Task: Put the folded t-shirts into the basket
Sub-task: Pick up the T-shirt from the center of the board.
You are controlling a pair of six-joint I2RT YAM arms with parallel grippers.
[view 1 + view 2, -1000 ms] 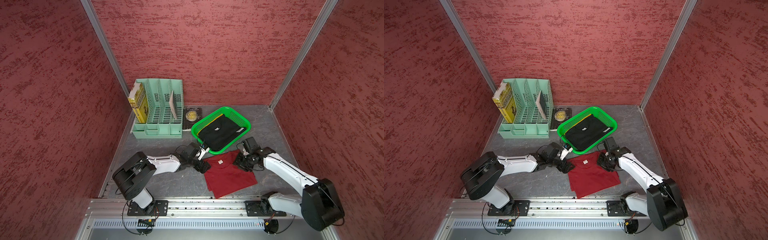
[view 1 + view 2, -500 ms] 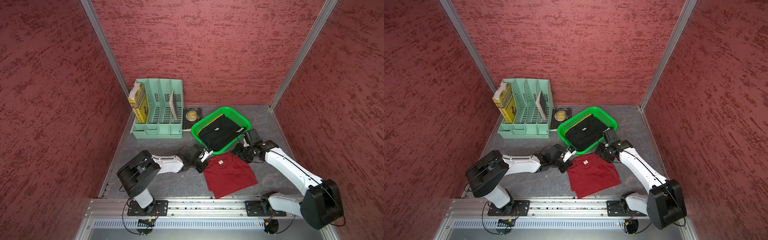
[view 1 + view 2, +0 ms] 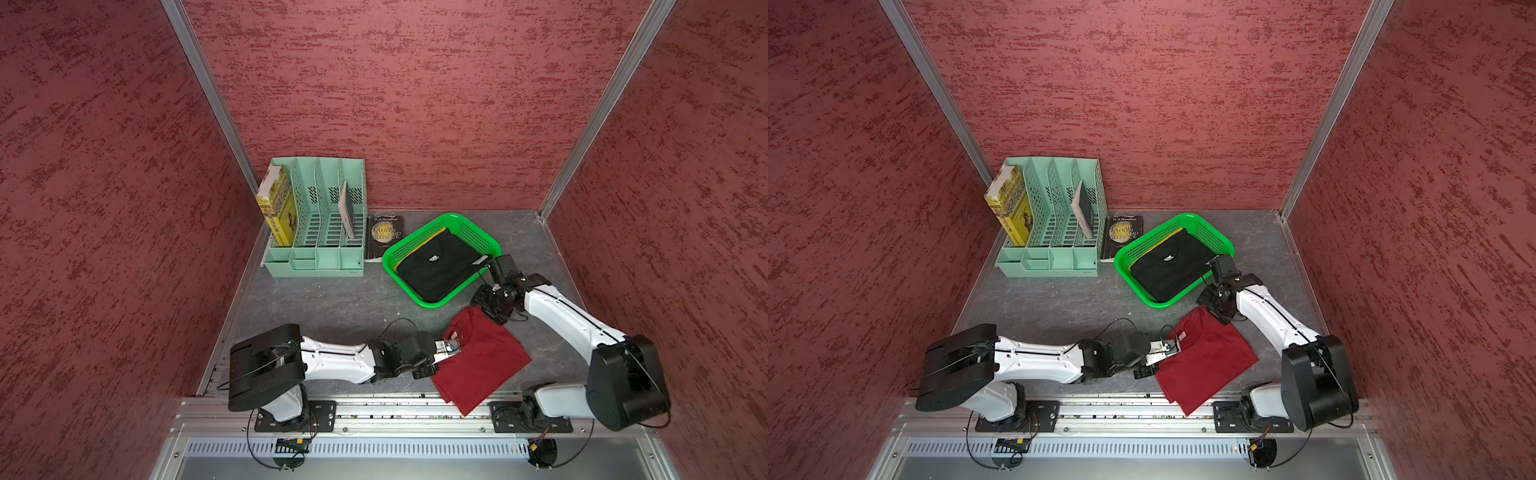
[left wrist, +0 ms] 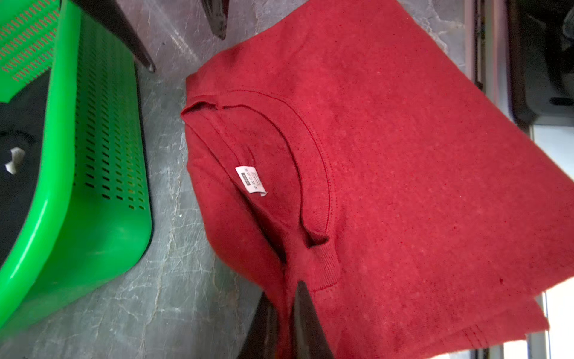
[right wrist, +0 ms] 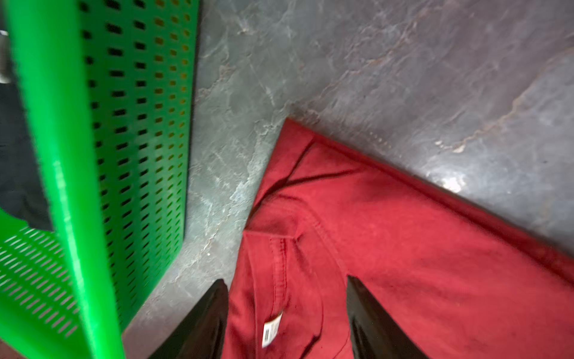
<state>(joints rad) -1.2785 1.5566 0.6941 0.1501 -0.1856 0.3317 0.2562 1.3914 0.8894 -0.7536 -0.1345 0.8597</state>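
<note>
Two down, one to go: the black t-shirt (image 3: 436, 266) sits on the mustard-yellow t-shirt (image 3: 419, 248) inside the green basket (image 3: 434, 304). The dark red t-shirt (image 3: 482, 365) lies on the desk (image 3: 332, 303) just near of the basket, with its near corner hanging over the front rail (image 3: 374, 409).

We're at the grab step. The left jaws are pinched tight on the shirt's left edge by the collar. The right jaws stand apart, straddling the far corner of the shirt without clamping it.

Next, we reckon the right side has to close. Then both lift together and carry the shirt far, over the basket's near rim, high enough that the cloth doesn't snag.

Room's decent: there's bare desk left of the shirt, and the mint file organizer (image 3: 320, 232) and the paperback (image 3: 384, 237) are well clear. The right arm (image 3: 561, 316) sits close to the basket's right corner though, so we'd watch that.
</note>
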